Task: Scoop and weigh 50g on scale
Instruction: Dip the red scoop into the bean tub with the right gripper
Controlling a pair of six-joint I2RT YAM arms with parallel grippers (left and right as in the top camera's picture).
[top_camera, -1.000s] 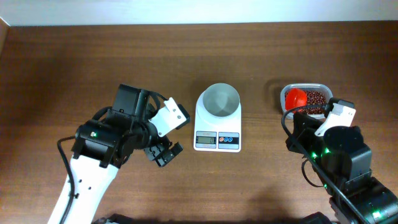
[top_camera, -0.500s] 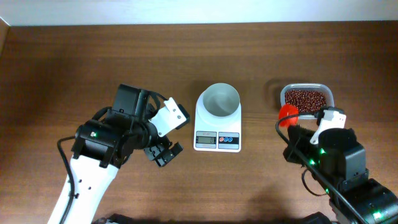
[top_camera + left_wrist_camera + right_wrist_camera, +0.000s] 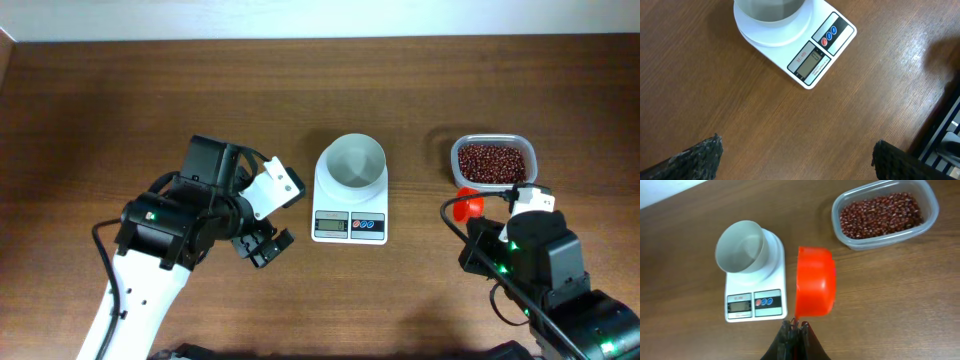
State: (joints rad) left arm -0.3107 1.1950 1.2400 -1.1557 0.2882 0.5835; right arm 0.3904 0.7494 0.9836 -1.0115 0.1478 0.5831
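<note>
The white scale (image 3: 350,210) stands mid-table with a white bowl (image 3: 352,162) on its platform, empty in the right wrist view (image 3: 740,246). My right gripper (image 3: 796,326) is shut on the handle of an orange-red scoop (image 3: 815,282). The scoop (image 3: 466,206) hangs over the table between the scale and the tub of red beans (image 3: 491,161), just in front of the tub. Only the scoop's outside shows, so its contents are hidden. My left gripper (image 3: 262,245) is open over bare wood left of the scale (image 3: 807,52), its fingertips (image 3: 700,156) wide apart.
The clear tub of beans (image 3: 882,215) sits at the back right, close to the scoop. The left arm's body lies along the front left of the table (image 3: 420,80). A pale wall edge runs along the far side.
My right arm has drawn back toward the front, lowering the scoop from above the bean tub to a spot just in front of it. The left arm has not moved.
</note>
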